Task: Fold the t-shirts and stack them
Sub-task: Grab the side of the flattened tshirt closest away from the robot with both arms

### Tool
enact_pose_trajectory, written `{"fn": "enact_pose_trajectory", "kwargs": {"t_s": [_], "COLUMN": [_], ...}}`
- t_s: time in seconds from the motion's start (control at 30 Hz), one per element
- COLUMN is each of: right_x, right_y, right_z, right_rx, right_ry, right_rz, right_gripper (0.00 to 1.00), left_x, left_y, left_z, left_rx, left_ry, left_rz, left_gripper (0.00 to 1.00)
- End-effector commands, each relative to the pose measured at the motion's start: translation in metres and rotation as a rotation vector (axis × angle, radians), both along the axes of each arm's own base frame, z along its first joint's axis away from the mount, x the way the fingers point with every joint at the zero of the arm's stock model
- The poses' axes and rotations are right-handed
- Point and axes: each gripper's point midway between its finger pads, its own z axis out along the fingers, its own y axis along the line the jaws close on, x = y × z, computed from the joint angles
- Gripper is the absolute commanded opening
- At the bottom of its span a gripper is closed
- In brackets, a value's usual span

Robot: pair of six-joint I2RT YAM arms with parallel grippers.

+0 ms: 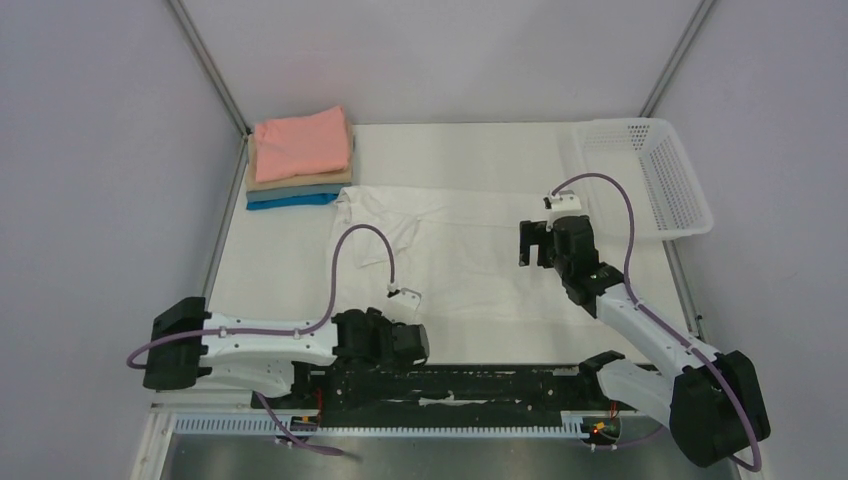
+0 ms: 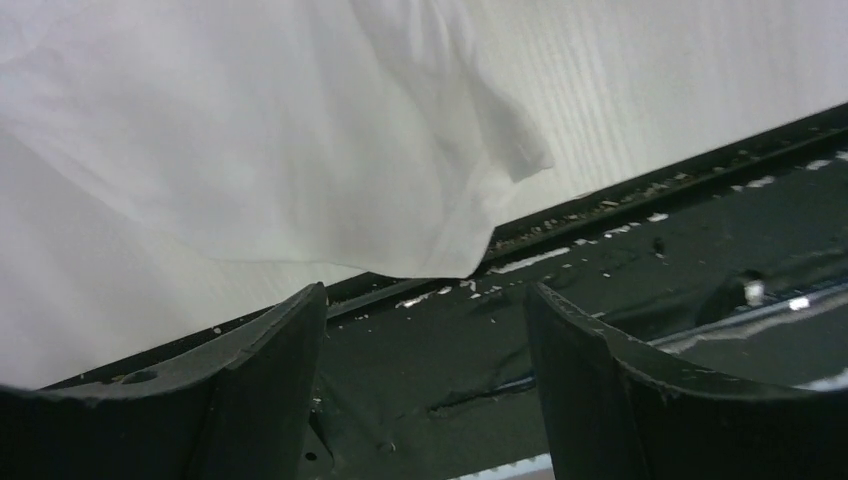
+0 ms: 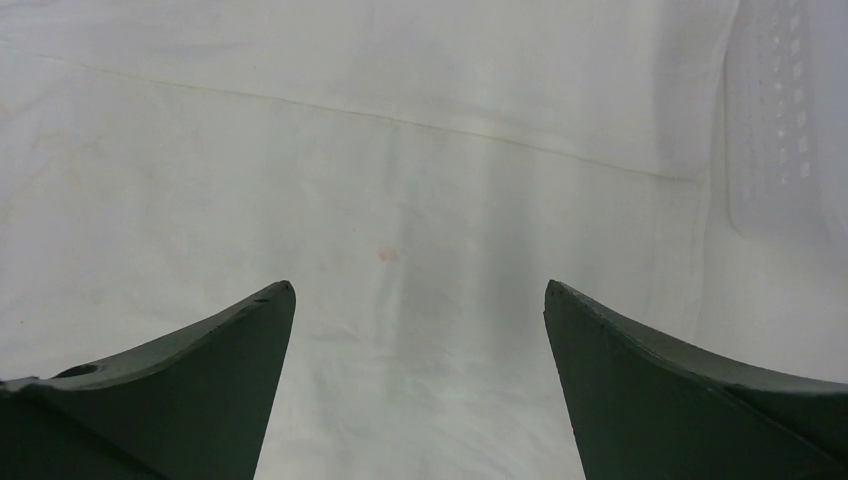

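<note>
A white t-shirt (image 1: pixel 450 245) lies spread flat across the middle of the table. A stack of folded t-shirts (image 1: pixel 300 160) sits at the back left, salmon pink on top, then tan, grey-blue and bright blue. My left gripper (image 1: pixel 418 345) is open and empty at the table's near edge, over the black rail; the shirt's near corner (image 2: pixel 440 230) hangs just beyond its fingertips. My right gripper (image 1: pixel 532 243) is open and empty, held above the right part of the white shirt (image 3: pixel 400 200).
A white plastic mesh basket (image 1: pixel 650 175) stands at the back right, its edge showing in the right wrist view (image 3: pixel 780 120). A black rail (image 1: pixel 450 385) runs along the near table edge between the arm bases. Grey walls enclose the table.
</note>
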Motion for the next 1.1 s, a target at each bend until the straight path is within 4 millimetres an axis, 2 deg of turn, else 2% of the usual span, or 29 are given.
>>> {"fn": "enact_pose_trajectory", "kwargs": {"t_s": [0.0,0.2,0.3,0.47,0.63,0.77,0.93,0.97,1.07], "right_x": [-0.001,-0.002,-0.005,-0.015,-0.040,-0.069,-0.111,-0.117,-0.117], "right_y": [-0.008,-0.012,-0.013,-0.026,-0.051,-0.060,-0.080,-0.081,-0.075], "right_z": [-0.004,-0.006,-0.006,-0.011,-0.016,-0.030,-0.062,-0.069,-0.071], "right_rx": [-0.011,-0.019,-0.012,-0.001,0.011,0.014,0.098,0.118,0.223], "right_ry": [-0.003,0.002,0.003,0.017,0.053,0.104,0.157,0.173,0.164], "right_rz": [-0.041,-0.062,-0.078,-0.162,-0.337,-0.352,-0.500,-0.512,-0.551], "right_gripper": [0.98,0.98,0.98,0.98,0.98,0.98,0.98,0.98,0.98], "left_x": [0.004,0.017,0.021,0.020,0.024,0.024,0.026,0.027,0.029], "left_y": [0.018,0.001,0.003,0.014,0.017,0.008,-0.005,-0.005,-0.004], "left_z": [-0.026,-0.039,-0.044,-0.051,-0.042,-0.033,-0.021,-0.019,-0.017], "left_rx": [0.120,0.129,0.156,0.175,0.132,0.067,0.002,-0.003,-0.010], "left_ry": [-0.022,-0.083,-0.097,-0.082,-0.101,-0.106,-0.116,-0.120,-0.125], "left_rz": [0.093,0.067,0.083,0.107,0.120,0.090,0.040,0.037,0.026], "left_gripper": [0.77,0.76,0.69,0.38,0.03,0.02,0.02,0.02,0.02]}}
